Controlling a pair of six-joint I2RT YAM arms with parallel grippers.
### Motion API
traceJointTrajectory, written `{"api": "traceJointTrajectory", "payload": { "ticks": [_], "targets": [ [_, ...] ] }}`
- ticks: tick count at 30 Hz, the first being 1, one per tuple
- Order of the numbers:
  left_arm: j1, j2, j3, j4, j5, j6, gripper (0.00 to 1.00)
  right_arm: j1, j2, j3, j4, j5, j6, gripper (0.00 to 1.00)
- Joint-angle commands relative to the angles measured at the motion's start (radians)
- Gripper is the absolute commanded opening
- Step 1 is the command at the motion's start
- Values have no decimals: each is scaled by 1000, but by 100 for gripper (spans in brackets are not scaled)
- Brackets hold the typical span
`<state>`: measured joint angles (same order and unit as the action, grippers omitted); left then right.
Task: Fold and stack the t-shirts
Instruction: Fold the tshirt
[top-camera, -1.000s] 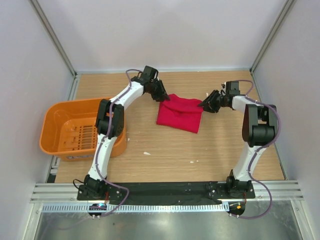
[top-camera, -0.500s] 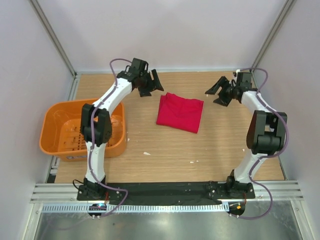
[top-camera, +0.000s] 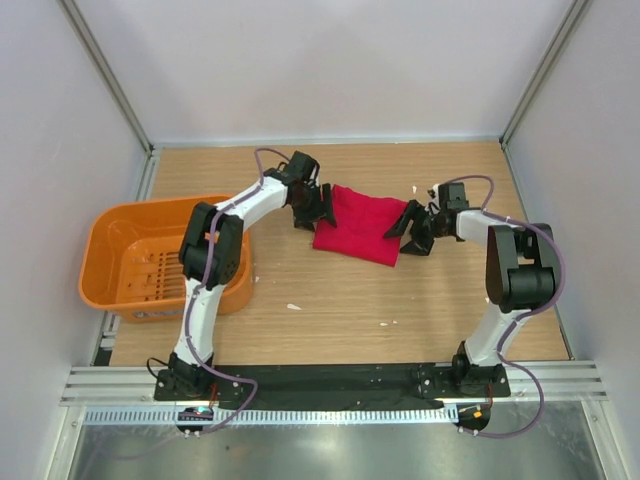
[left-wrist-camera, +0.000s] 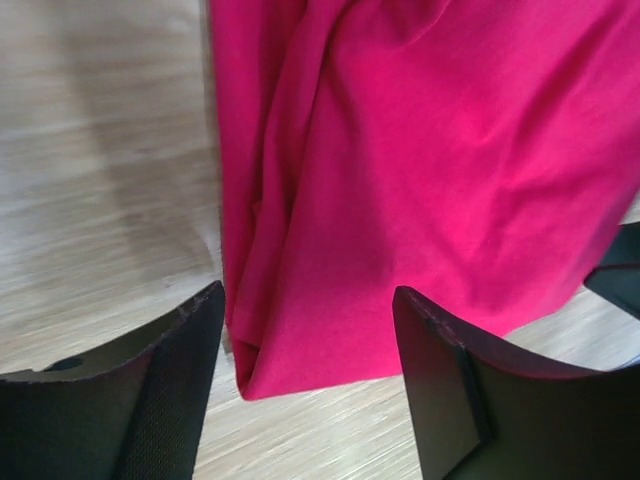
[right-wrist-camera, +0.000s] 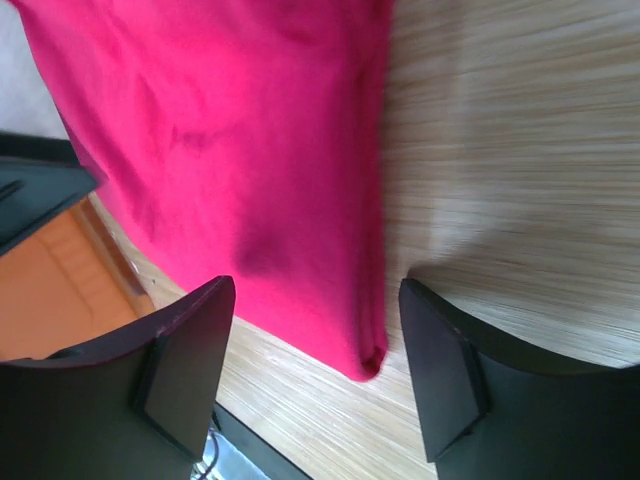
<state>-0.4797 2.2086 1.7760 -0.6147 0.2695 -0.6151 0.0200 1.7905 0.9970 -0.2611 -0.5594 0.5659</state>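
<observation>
The red t-shirt (top-camera: 360, 226) lies folded into a small rectangle on the wooden table, a little behind the middle. My left gripper (top-camera: 311, 211) is open at its left edge; in the left wrist view the shirt's folded corner (left-wrist-camera: 400, 200) lies between the black fingers (left-wrist-camera: 170, 380), which do not touch it. My right gripper (top-camera: 407, 231) is open at the shirt's right edge. The right wrist view shows the shirt's other corner (right-wrist-camera: 250, 150) between that gripper's spread fingers (right-wrist-camera: 445, 370), with bare wood on either side.
An orange slotted basket (top-camera: 104, 262) stands at the table's left edge beside the left arm. White walls with metal posts close in the table at the back and sides. Two small white scraps (top-camera: 293, 306) lie on the wood in front of the shirt.
Both grippers let go of the shirt's far corners and opened, swung out toward the back of the table, then came back to the shirt's left and right edges. The shirt stays folded.
</observation>
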Motion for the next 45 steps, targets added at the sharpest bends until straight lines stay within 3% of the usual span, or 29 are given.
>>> {"api": "traceJointTrajectory", "payload": {
  "ticks": [1, 2, 3, 5, 6, 8, 11, 14, 16, 17, 20, 21, 28, 34, 40, 45],
  "targets": [
    [-7, 17, -23, -34, 8, 29, 63, 37, -25, -21, 51, 39, 0, 72],
    [-8, 14, -42, -25, 10, 28, 59, 40, -26, -34, 51, 45, 9, 69],
    [-8, 5, -76, -20, 10, 23, 51, 38, -28, -40, 51, 47, 14, 62],
    [-10, -21, -114, -13, 8, 12, 43, 38, -32, -55, 40, 49, 17, 47],
    [-11, -30, -154, -10, 7, 11, 35, 40, -34, -63, 43, 44, 22, 27],
    [-13, -61, -197, 7, 23, 3, 22, 38, -51, -96, 40, 30, 32, 11],
    [-33, -133, -298, 29, 37, -15, 7, 38, -138, -162, -19, 36, 64, 9],
    [-77, -232, -420, 53, 48, -57, 5, 38, -289, -239, -104, 43, 101, 13],
    [-112, -276, -478, 61, 60, -74, 13, 40, -364, -261, -163, 47, 106, 33],
    [-120, -300, -512, 62, 62, -80, 37, 40, -409, -265, -177, 47, 101, 54],
    [-117, -386, -503, 32, -8, -68, 70, 35, -419, -198, -234, 82, 30, 73],
    [-108, -395, -448, -3, -48, -33, 71, 28, -393, -142, -260, 126, -27, 76],
    [-37, -255, -221, -11, -62, 72, 63, 20, -194, 47, -207, 185, -176, 69],
    [-30, -127, -75, -7, -35, 81, 59, 21, -69, 127, -138, 93, -199, 57],
    [-31, -89, -41, 6, -46, 80, 64, 23, -22, 158, -101, 55, -202, 52],
    [-31, -55, -20, 7, -23, 77, 58, 23, 30, 175, -89, 18, -199, 40]
  ]
}}
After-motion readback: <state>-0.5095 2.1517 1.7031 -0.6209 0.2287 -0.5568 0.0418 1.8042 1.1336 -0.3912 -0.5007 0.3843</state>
